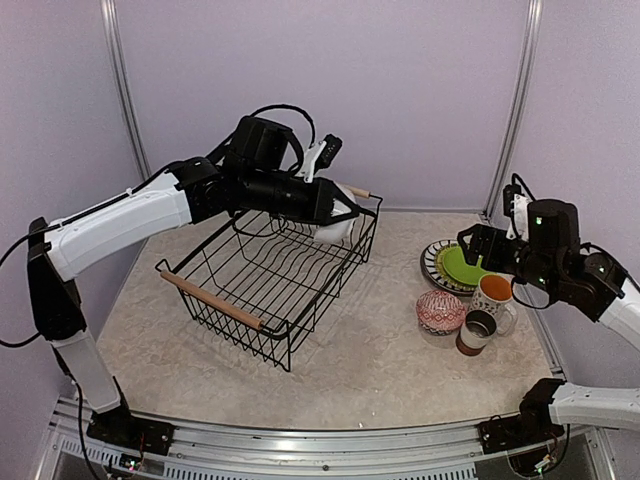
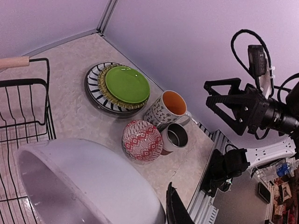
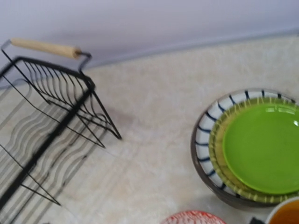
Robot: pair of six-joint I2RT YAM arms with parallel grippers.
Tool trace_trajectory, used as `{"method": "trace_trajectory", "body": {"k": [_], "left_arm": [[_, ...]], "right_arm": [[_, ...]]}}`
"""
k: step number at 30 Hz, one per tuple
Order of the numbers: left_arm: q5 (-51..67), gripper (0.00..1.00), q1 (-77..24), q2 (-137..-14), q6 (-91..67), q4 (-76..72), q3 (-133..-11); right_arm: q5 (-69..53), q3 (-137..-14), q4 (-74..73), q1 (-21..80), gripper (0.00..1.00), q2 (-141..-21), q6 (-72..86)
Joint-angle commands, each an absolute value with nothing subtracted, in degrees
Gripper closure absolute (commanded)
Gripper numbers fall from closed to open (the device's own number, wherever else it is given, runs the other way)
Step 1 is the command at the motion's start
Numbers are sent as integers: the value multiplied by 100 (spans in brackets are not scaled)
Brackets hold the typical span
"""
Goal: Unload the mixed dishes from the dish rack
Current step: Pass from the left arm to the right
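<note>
My left gripper (image 1: 342, 213) is shut on the rim of a plain white bowl (image 1: 335, 230), held above the far right corner of the black wire dish rack (image 1: 212, 300). In the left wrist view the white bowl (image 2: 79, 182) fills the lower left, with one dark finger (image 2: 176, 210) beside it. To the right of the rack, a lime green plate (image 1: 462, 265) lies stacked on a striped plate (image 2: 93, 86). Near them stand a red-patterned bowl (image 1: 440, 311), an orange-lined mug (image 1: 495, 295) and a brown mug (image 1: 478, 330). My right gripper (image 1: 476, 243) hovers open over the plates, holding nothing.
The rack (image 3: 88, 88) shows no dishes inside, and its wooden handles (image 3: 44, 46) are at the near and far ends. Purple walls with metal posts (image 1: 515, 100) enclose the table. A metal rail (image 1: 300, 445) runs along the front edge.
</note>
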State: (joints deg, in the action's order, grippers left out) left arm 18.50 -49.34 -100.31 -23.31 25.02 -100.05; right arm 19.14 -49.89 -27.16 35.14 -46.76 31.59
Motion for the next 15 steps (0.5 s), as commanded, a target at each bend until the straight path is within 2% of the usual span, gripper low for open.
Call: {"method": "trace_trajectory", "body": {"k": [1,3,6,9,15], "left_arm": [[1370,100,-5197,-10339,-1373,3061,-10430],[1378,100,-5402,-10316,-838,2882,-10311],[685,100,-5771,-10326,212,2890,-10166],[190,100,-6027,-10286,1295,2845,-9818],[-153,100,-6525,-9717,3665,2123,-8294]], "right_arm": [[1640,-5144,-2692,3561,10,-4588,2947],[1324,-5180,-2574,3559,7,-4673,3075],[814,-5192,-2268,3560,1,-4670,3282],[352,-5402,-2272,3560,0,-4911,3462],[-524,-6106,-2546,3557,0,-5717,3437]]}}
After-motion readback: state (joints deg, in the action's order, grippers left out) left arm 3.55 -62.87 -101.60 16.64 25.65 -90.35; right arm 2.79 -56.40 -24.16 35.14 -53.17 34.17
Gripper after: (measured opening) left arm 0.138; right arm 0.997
